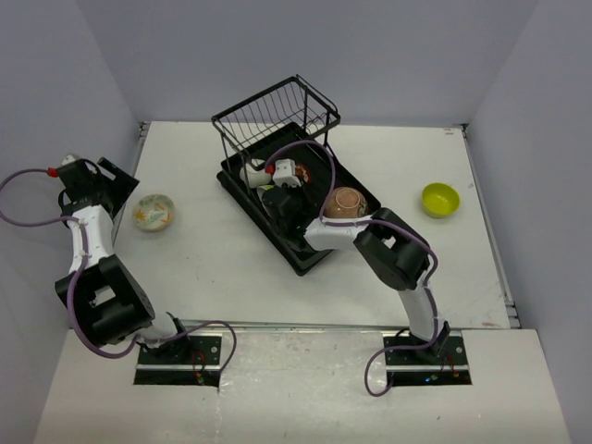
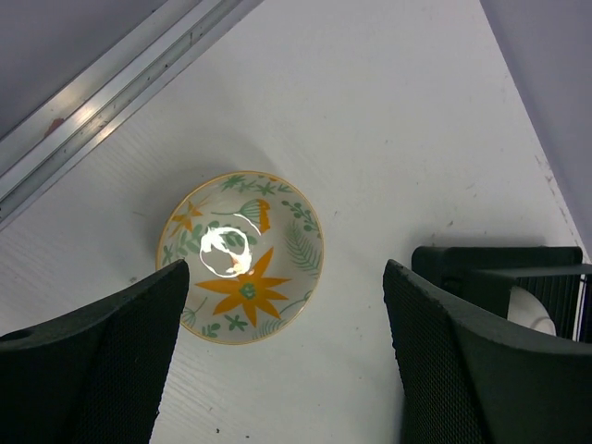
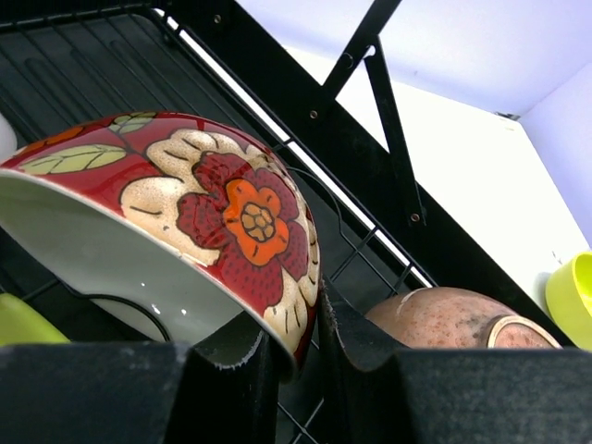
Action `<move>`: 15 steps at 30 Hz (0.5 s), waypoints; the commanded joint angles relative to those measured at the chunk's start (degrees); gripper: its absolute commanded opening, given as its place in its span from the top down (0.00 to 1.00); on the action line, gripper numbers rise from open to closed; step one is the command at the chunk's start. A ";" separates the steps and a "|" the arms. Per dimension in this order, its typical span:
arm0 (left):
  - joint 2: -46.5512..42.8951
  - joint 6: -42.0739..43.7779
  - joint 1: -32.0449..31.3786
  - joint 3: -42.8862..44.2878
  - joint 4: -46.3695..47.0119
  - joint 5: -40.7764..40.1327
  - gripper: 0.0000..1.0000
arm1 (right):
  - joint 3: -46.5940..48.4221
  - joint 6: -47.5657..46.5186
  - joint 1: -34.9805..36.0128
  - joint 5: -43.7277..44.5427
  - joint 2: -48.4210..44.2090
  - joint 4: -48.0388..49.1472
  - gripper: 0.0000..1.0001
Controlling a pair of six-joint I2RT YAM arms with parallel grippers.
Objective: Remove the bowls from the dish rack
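The dish rack [image 1: 242,122] stands at the table's middle, its black tray [image 3: 92,65] filling the right wrist view. My right gripper [image 3: 298,350] is shut on the rim of a tilted red floral bowl [image 3: 231,213], one finger inside and one outside. Beside it in the tray a tan-brown bowl [image 3: 444,319] [image 1: 346,203] lies upside down, and a lime-green bowl [image 3: 20,324] shows at the lower left. My left gripper [image 2: 287,277] [image 1: 111,178] hangs open above the table, next to a white bowl with orange flowers [image 2: 242,254] [image 1: 154,212].
A second lime-green bowl [image 1: 440,199] sits on the table to the right of the rack. The rack's raised wire basket [image 1: 277,106] is at its far end. A metal rail [image 2: 111,92] runs along the table's left edge near the left gripper.
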 commanded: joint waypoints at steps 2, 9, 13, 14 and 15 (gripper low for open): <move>-2.26 -0.74 0.57 2.05 0.50 2.48 0.14 | 4.08 -2.43 1.41 5.03 2.36 0.89 1.00; -2.43 -1.18 0.57 0.73 1.56 3.36 0.14 | 3.99 -32.02 1.76 12.76 9.55 35.42 1.00; -2.52 -1.27 0.57 0.91 1.65 3.80 0.14 | 4.09 -48.83 1.76 14.00 12.73 54.66 1.00; -2.52 -1.27 0.48 0.99 1.56 3.80 0.14 | 3.73 -50.33 1.67 14.53 12.73 56.26 1.00; -2.61 -1.27 0.57 0.99 1.73 3.89 0.14 | 2.51 -50.34 1.67 14.62 12.30 57.93 1.00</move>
